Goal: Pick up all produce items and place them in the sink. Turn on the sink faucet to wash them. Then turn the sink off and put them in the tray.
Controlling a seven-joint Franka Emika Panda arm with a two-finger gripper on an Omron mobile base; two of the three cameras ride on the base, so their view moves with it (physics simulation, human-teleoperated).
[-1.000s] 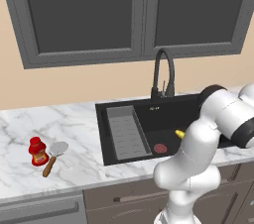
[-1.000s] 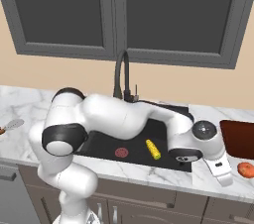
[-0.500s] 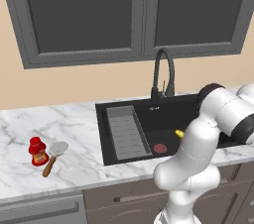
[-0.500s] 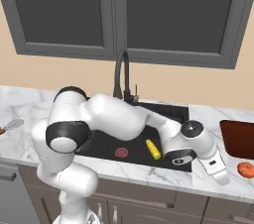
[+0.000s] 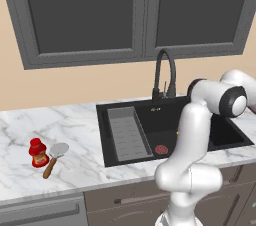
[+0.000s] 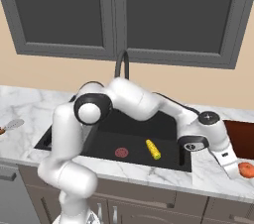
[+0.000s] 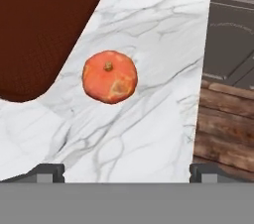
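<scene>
- Corn cob point(image 6: 153, 149) is already lying in the sink point(image 6: 99, 143), near the red drain, so I'm on the second piece of produce.
- That's the orange-red vegetable point(image 7: 109, 77), sitting on the marble counter point(image 7: 149, 134) near its front edge, just beside the rounded corner of the tray point(image 7: 39, 29) but not touching it. In the right base view it's at the counter's right end point(image 6: 246, 169).
- Gripper point(image 6: 229, 162) is hovering above it with its jaws spread as wide as they go, nothing in them.
- In the hand view the veg sits left of the midline between the fingertips point(image 7: 47, 171), so I'd shift that way before dropping.
- It looks round and squat, so I reckon it'll roll if one pad hits first. Come straight down and close around the widest part.
- Watch the tray lip on that side so a finger doesn't land on it.
</scene>
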